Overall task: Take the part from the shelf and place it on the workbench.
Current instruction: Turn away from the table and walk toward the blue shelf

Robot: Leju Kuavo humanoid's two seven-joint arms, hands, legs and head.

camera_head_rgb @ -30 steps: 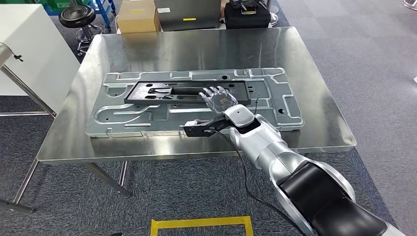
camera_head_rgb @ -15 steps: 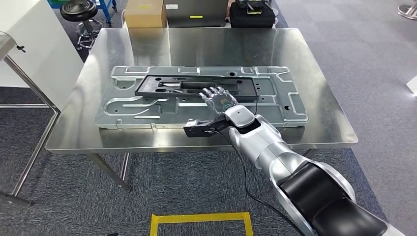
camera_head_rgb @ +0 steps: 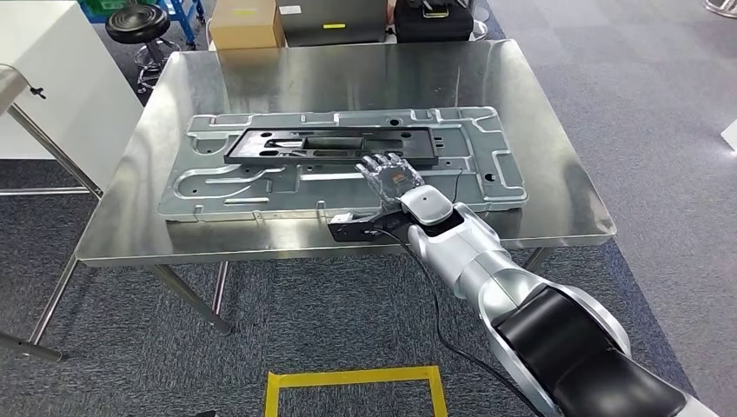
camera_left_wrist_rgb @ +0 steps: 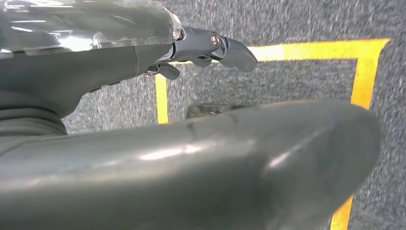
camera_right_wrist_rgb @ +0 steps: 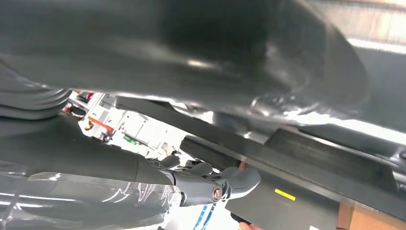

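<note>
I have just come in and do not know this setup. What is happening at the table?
A humanoid robot stands at a steel workbench. A large grey metal panel lies flat on it, and a black part lies on the panel. The right hand hovers over the panel's near side with fingers spread, holding nothing. The left hand hangs over the carpet with yellow tape, also empty.

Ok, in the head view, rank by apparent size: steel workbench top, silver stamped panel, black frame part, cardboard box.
1. Workbench top, largest.
2. Silver stamped panel, lying on it.
3. Black frame part, lying on the panel.
4. Cardboard box, smallest; it sits farther from the camera and is cut off by the picture edge, so unsure.
</note>
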